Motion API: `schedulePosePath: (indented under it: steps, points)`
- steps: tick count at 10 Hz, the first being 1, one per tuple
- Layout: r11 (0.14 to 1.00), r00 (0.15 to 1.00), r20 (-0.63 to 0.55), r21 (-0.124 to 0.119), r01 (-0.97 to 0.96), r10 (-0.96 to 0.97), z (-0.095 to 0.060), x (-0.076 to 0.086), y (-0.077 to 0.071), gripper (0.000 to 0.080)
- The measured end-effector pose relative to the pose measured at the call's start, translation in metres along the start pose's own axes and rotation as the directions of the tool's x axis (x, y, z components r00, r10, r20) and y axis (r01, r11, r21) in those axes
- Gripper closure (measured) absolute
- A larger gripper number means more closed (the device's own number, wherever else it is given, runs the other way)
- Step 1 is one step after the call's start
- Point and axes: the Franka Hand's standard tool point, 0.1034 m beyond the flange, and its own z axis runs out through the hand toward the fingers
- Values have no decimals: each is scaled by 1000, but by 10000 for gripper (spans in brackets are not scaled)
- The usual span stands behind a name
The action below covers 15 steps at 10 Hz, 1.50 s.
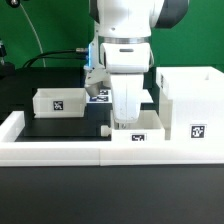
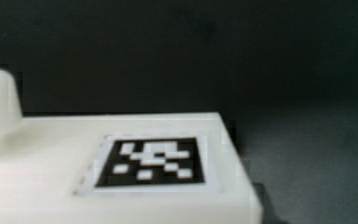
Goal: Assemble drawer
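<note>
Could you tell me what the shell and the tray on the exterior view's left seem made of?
Shell: seemingly white plastic, matte; smooth, uniform walls without grain. Tray: apparently the same matte white plastic; its black-and-white tag looks like a printed sticker.

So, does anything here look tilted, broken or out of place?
Nothing stands out. The box shell, the tray at the exterior view's left and the middle tray all sit upright and look undamaged.

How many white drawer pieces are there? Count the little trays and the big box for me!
small trays: 2
tall box shell: 1
Total: 3
</note>
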Motion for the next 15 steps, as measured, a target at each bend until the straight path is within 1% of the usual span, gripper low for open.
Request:
schedulePosePath:
  steps: [5,9,10,11,13,15]
  points:
    - [1000,1000,17,-5,23,-23,-1,1,2,757]
    - [1000,1000,18,-5,17,-17,-1,0,2,757]
    - [1000,1000,19,-3,20,-20,-2,1,3,757]
    - [1000,1000,21,8,19,-20,-3,0,4,757]
    - [1000,1000,23,16,18,-18,-5,-1,7,757]
    - [1000,1000,22,16,15,-15,-5,1,7,757]
